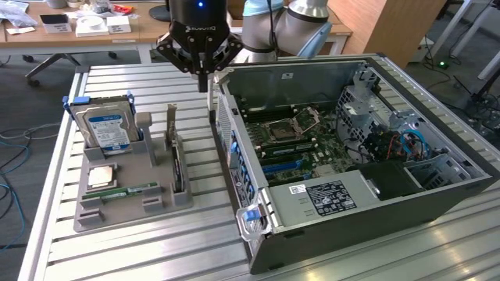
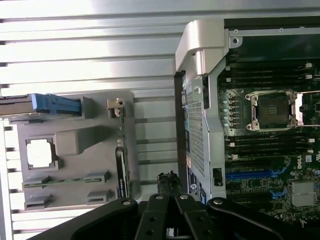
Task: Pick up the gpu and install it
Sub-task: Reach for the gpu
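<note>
The gpu [image 1: 177, 159] stands on its long edge in the grey holder [image 1: 156, 205], its silver bracket [image 1: 170, 120] pointing up. In the wrist view the gpu [image 2: 120, 167] shows edge-on along the holder's side nearest the case. My gripper [image 1: 203, 83] hangs shut and empty above the table, over the gap between the holder and the rear of the open computer case [image 1: 375, 222]. Its closed fingertips [image 2: 169, 179] point down at that gap, a little off the gpu. The motherboard's blue slots [image 1: 285, 167] lie in the case.
A hard drive [image 1: 109, 129] with a blue-white label stands upright at the holder's far end. A processor chip [image 1: 102, 175] and a green RAM stick [image 1: 125, 192] lie in the holder. The case's rear wall [image 2: 197, 125] rises beside the gripper. Desks stand behind.
</note>
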Controlling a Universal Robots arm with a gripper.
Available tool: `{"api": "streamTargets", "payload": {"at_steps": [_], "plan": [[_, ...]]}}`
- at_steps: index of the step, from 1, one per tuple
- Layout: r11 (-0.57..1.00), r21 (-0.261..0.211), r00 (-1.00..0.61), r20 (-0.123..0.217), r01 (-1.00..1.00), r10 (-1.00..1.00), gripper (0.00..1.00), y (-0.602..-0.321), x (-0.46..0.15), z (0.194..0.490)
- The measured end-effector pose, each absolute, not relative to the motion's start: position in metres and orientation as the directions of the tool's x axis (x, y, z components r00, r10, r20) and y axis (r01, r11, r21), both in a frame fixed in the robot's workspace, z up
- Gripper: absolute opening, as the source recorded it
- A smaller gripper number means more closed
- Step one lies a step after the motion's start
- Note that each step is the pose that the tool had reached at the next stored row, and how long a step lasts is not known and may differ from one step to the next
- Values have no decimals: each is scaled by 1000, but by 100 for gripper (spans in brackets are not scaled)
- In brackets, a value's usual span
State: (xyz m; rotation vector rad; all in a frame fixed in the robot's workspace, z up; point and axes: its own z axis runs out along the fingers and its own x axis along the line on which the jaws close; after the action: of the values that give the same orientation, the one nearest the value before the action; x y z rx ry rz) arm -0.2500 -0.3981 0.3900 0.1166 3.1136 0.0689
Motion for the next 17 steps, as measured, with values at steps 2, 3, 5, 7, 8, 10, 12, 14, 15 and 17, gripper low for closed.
{"api": "streamTargets", "payload": {"at_steps": [2, 3, 5, 7, 8, 10, 12, 14, 15, 17], "plan": [[996, 45, -997, -23, 74, 75, 10, -398, -252, 390], [996, 45, -997, -23, 74, 75, 10, -398, -253, 390], [996, 45, -997, -23, 74, 75, 10, -398, -255, 390], [996, 45, -997, -23, 74, 75, 10, -398, -256, 390], [996, 45, -997, -23, 74, 75, 10, -398, -257, 390], [996, 45, -997, -23, 74, 75, 10, -398, -258, 390], [996, 45, -997, -23, 74, 75, 10, -398, -260, 390], [996, 45, -997, -23, 74, 75, 10, -398, -260, 390], [996, 45, -997, -23, 74, 75, 10, -398, -261, 390], [996, 45, -997, -23, 74, 75, 10, -398, -262, 390]]}}
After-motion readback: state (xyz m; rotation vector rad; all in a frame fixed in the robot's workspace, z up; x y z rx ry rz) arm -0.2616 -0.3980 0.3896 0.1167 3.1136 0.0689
